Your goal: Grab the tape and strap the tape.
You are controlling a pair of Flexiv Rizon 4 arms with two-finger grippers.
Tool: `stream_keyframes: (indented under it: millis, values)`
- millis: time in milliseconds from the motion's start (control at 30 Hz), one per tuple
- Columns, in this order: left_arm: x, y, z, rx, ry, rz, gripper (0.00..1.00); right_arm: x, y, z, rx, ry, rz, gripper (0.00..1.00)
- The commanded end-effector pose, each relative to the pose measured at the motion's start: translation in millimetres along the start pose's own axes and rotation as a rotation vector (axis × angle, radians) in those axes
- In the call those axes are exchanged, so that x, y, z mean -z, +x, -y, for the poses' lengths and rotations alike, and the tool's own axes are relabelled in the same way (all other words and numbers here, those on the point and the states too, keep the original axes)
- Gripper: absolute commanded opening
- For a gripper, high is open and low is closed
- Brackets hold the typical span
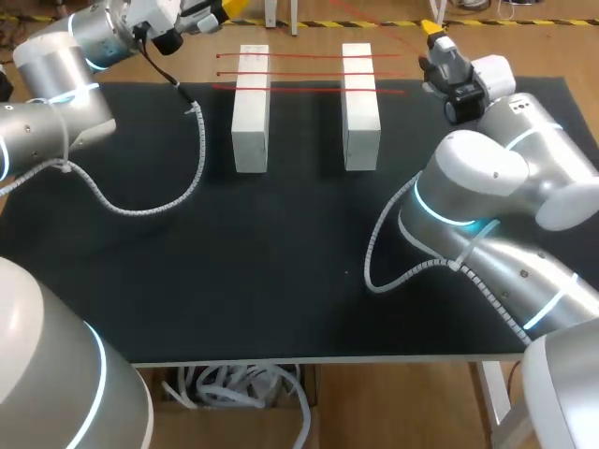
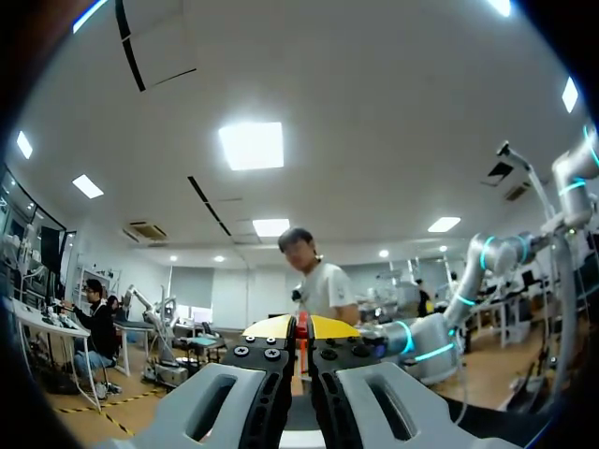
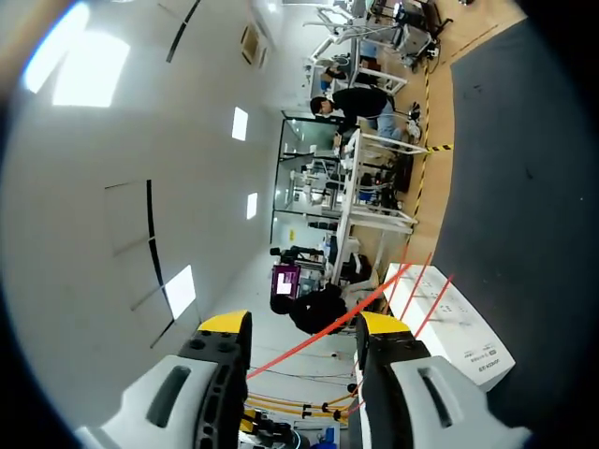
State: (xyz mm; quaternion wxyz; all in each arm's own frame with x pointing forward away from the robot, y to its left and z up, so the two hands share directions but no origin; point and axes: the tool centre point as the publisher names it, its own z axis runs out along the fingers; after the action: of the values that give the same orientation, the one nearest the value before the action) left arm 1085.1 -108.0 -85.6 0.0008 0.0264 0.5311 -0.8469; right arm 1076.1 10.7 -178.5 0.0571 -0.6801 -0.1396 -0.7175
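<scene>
We held both arms raised at the matte black table's (image 1: 281,262) far edge.
Left gripper (image 2: 301,327) pinched the thin red tape (image 1: 309,56); right gripper (image 3: 304,325) gaped around it; 3 lines crossed 2 white rectangular blocks (image 1: 251,108).

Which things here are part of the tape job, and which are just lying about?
Job: red tape, stretched over the left white block and right white block; left claw, shut on red tape; right claw, open around a strand.
Lying about: black table; left arm's cable hose.
</scene>
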Motion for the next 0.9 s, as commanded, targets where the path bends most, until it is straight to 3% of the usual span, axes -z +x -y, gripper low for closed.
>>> stream_keyframes:
  millis: [33, 100, 167, 233, 300, 367, 467, 533, 567, 600, 633, 667, 733, 800, 900]
  values:
    - [0, 1.3, -0.3, -0.002, 0.0, 0.004, 0.0, -2, -2, -3, 0.002, -0.009, 0.001, 0.7]
    - [0, 1.3, -0.3, -0.002, 0.0, 0.004, 0.0, -3, -4, -7, -0.002, -0.027, 0.005, 0.76]
    - [0, 1.3, -0.3, -0.002, 0.0, 0.004, 0.0, -5, -6, -11, -0.007, -0.037, 0.008, 0.6]
    - [0, 1.3, -0.3, -0.002, 0.0, 0.004, 0.0, -5, -6, -12, -0.014, -0.049, 0.007, 0.67]
    - [0, 1.3, -0.3, -0.002, 0.0, 0.004, 0.0, -5, -6, -12, -0.028, -0.051, 0.005, 0.55]
    - [0, 1.3, -0.3, -0.002, 0.0, 0.004, 0.0, -6, -7, -11, -0.055, -0.048, -0.005, 0.6]
    - [0, 1.3, -0.3, -0.002, 0.0, 0.004, 0.0, -6, -7, -7, -0.086, -0.044, -0.028, 0.81]
    - [0, 1.3, -0.3, -0.002, 0.0, 0.004, 0.0, -8, -8, -6, -0.095, -0.045, -0.027, 0.66]
    - [0, 1.3, -0.3, -0.002, 0.0, 0.004, 0.0, -9, -9, -5, -0.096, -0.044, -0.026, 0.69]
    - [0, 1.3, -0.3, -0.002, 0.0, 0.004, 0.0, -9, -9, -4, -0.104, -0.041, -0.027, 0.8]
    - [0, 1.3, -0.3, -0.002, 0.0, 0.004, 0.0, -9, -10, -3, -0.104, -0.042, -0.026, 0.8]
    - [0, 1.3, -0.3, -0.002, 0.0, 0.004, 0.0, -9, -10, -2, -0.104, -0.041, -0.026, 0.73]
    - [0, 1.3, -0.3, -0.002, 0.0, 0.004, 0.0, -9, -10, -1, -0.106, -0.037, -0.026, 0.75]
    - [0, 1.3, -0.3, -0.002, 0.0, 0.004, 0.0, -9, -10, 0, -0.108, -0.035, -0.027, 0.69]
    - [0, 1.3, -0.3, -0.002, 0.0, 0.004, 0.0, -9, -11, 1, -0.107, -0.032, -0.026, 0.71]
